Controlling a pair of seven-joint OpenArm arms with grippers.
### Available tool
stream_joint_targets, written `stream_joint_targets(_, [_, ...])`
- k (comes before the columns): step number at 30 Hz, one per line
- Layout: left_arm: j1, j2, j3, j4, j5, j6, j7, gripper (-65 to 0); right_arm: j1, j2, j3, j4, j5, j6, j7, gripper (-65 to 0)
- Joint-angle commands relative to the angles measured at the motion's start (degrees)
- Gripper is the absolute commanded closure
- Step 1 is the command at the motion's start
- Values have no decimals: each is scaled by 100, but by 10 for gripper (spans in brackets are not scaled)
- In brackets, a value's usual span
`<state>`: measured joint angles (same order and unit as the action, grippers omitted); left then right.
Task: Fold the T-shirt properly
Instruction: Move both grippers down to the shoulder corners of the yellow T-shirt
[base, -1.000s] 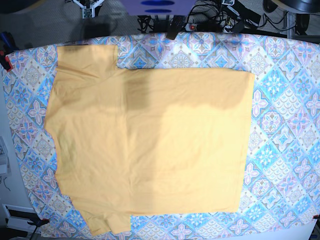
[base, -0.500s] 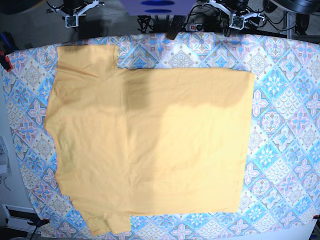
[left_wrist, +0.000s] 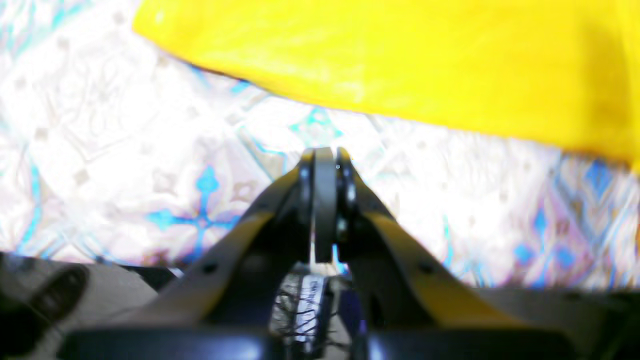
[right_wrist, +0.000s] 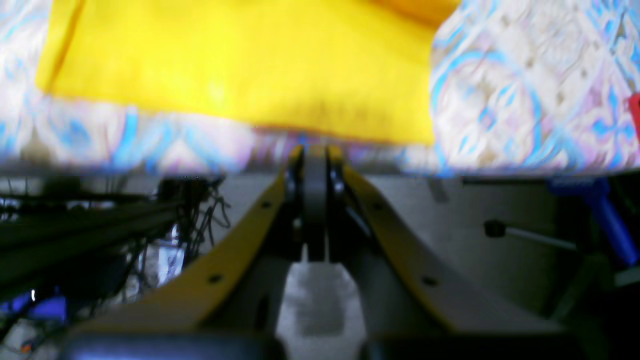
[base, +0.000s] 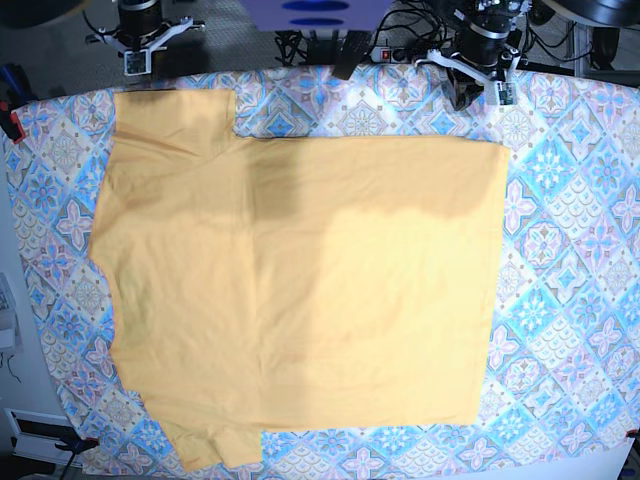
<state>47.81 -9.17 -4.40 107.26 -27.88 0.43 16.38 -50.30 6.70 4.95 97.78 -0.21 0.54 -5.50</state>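
Note:
The yellow-orange T-shirt (base: 300, 290) lies spread flat on the patterned tablecloth (base: 570, 250), sleeves toward the left, hem toward the right. My left gripper (base: 462, 95) hovers at the far edge, just beyond the shirt's far right corner; in the left wrist view it (left_wrist: 325, 155) is shut and empty, with the shirt's edge (left_wrist: 400, 60) ahead of it. My right gripper (base: 135, 62) is by the far left edge above the sleeve. The right wrist view shows it (right_wrist: 315, 150) shut with nothing in it, the sleeve (right_wrist: 240, 75) just ahead.
Cables and a power strip (base: 390, 50) lie behind the table's far edge. A red clamp (base: 12, 125) holds the cloth at the left edge. A blue-handled clamp (right_wrist: 605, 215) sits by the table edge near my right gripper.
Both arms have come further into the base view from the far side, toward the table's far edge. The T-shirt has not moved.

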Motion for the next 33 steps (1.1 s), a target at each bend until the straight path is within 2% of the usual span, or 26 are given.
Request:
stream_joint_targets(1, [-47, -19, -153, 100, -214, -3, 19, 0, -38, 20, 10, 143, -19, -23, 62, 0])
stream_joint_targets(8, [-759, -19, -1094, 100, -1744, -12, 1311, -4, 164, 20, 10, 170, -19, -23, -263, 0])
stream_joint_targets(11, [-1032, 25, -1551, 100, -2315, -12, 1953, -73, 200, 20, 10, 170, -19, -23, -263, 0])
stream_joint_targets(15, [-1234, 148, -1911, 82, -2834, -12, 2410, -190, 208, 20, 19, 170, -19, -23, -263, 0])
stream_joint_targets(20, [-1322, 192, -1946, 47, -3186, -3, 2516, -279, 331, 11, 37, 170, -19, -23, -263, 0])
stream_joint_targets(33, [-1594, 429, -1964, -1104, -3485, 6, 2472, -286, 367, 11, 46, 161, -19, -23, -263, 0])
